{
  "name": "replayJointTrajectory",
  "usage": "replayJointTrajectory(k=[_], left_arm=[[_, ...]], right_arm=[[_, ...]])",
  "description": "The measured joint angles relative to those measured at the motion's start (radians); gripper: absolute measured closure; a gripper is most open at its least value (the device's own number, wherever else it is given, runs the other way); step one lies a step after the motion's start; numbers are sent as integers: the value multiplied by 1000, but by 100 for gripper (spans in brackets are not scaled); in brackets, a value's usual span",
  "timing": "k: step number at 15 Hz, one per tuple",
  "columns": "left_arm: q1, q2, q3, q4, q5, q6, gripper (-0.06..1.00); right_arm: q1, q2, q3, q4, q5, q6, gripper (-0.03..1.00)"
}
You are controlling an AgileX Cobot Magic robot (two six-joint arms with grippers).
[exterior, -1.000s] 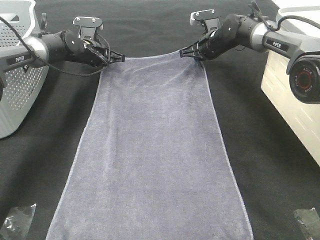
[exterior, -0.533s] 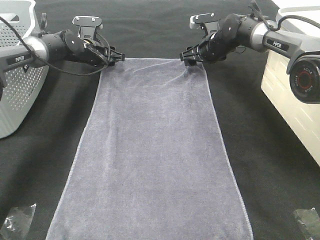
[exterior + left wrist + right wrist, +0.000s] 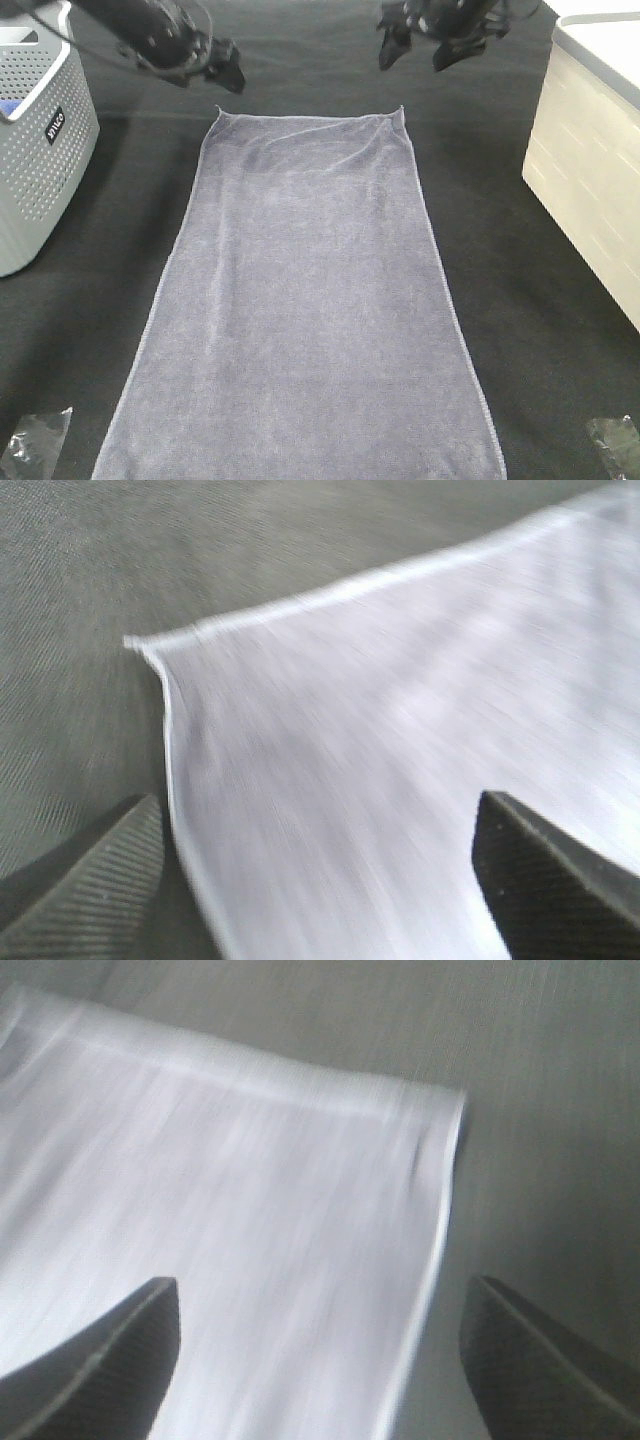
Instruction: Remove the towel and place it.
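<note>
Both grippers (image 3: 412, 45) hover open beyond towel (image 3: 305, 300)

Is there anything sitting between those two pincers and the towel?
Nothing visible. The towel lies flat on the black table cover, and both the left pincer and right pincer hang open above its far corners with only air between.

**Arm hardware, as seen**

Left gripper (image 3: 222, 72): black housing, dark cable looped alongside. Right gripper (image 3: 415, 45): black, blurred. Wrist views show black wedge-shaped fingertips (image 3: 85, 880) with fine ribbed texture; right fingers (image 3: 100, 1355) alike.
</note>
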Motion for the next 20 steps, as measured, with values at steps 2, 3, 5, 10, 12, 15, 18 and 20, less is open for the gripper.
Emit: replayJointTrajectory(k=[2,3,5,10,12,15,18,20], left_arm=[[0,-90,0,94,120,-88,15],[1,-135,0,161,165,-150,15],[26,-201,-1,273,255,-231,15],[168,-289,12,314,346,-257,13],[212,-365,94,312,348,-262,12],[288,-601,414,310,345,-263,12],[366,-899,800,310,216,-278,12],[407,-1118,1002,312,169,-290,12]], right_arm=[[0,-93,0,-1,121,15,21],[0,-141,0,-7,156,26,21],[-7,-213,0,-33,187,56,21],[-27,-319,3,-53,199,122,16],[-27,-378,28,-56,201,141,15],[-26,-576,247,-69,201,155,15],[-25,-815,547,-73,201,155,15],[-24,-993,770,-76,201,160,15]])
